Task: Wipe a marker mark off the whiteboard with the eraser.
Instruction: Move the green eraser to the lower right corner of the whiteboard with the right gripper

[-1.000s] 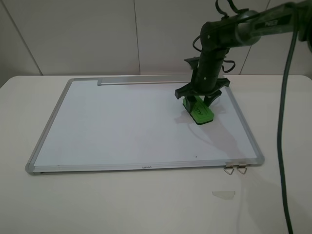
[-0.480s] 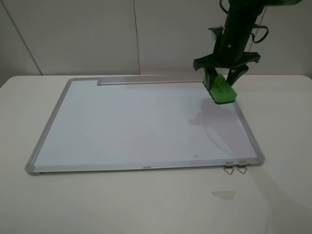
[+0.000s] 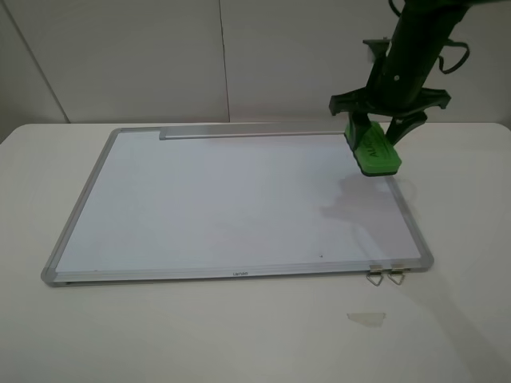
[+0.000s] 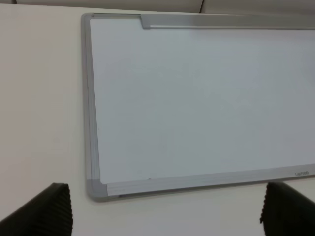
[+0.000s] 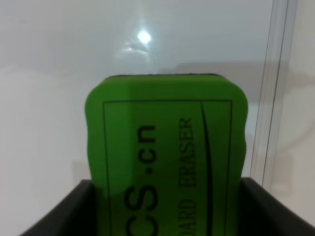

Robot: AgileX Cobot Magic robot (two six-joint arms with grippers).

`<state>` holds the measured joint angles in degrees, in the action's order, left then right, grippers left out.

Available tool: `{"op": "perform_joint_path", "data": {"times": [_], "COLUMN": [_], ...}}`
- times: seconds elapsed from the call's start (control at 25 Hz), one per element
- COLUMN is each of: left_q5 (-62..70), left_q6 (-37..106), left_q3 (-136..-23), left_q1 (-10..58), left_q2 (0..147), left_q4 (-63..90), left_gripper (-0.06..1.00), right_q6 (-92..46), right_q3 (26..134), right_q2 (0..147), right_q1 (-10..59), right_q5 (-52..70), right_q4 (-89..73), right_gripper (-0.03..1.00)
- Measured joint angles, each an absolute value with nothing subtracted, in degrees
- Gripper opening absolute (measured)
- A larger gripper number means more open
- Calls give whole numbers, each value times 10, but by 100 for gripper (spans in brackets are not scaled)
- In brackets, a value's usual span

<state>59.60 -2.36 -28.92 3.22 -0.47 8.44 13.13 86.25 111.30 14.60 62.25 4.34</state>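
Exterior high shows your right gripper [image 3: 377, 132] clamped across the eraser [image 3: 375, 153], its jaws closed on the green sides. It holds the block tilted in the air over the whiteboard [image 3: 200, 199], above the right frame rail and near the far right corner. The eraser is not touching the board; its shadow falls apart from it on the white surface below. From the right wrist you see the lettered green top filling the space between the two dark fingers, with the felt base turned towards the board and the frame rail just beside it.

You will find no marker mark on the whiteboard in any view. The only blemish is a tiny lone speck [image 3: 322, 257] close to the near rail, not far from the two clips [image 3: 386, 277], and that is not your target.

Your left gripper [image 4: 165, 215] hangs off the whiteboard's near left corner with its jaws spread wide and nothing between them.

Judging by the clean surface, the wiping itself looks done and you are at the lift-away. The next move calls for lowering the eraser felt-down onto the whiteboard, just inside the right rail, and only then releasing it
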Motion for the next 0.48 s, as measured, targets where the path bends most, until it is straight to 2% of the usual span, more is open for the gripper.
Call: {"op": "perform_joint_path", "data": {"times": [0.24,0.48], "left_q5": [596,596], "left_q6": [-24,-24], "left_q3": [-289,-289], "left_q1": [32,32], "left_q2": [-5,-5], "left_q4": [84,84], "left_gripper": [78,78], "right_q6": [131,134], "right_q3": [685,594], "right_q2": [1061,1060], "right_q1": [131,128], "right_q5": [501,432], "right_q4": [14,10], "right_gripper": [58,58]}}
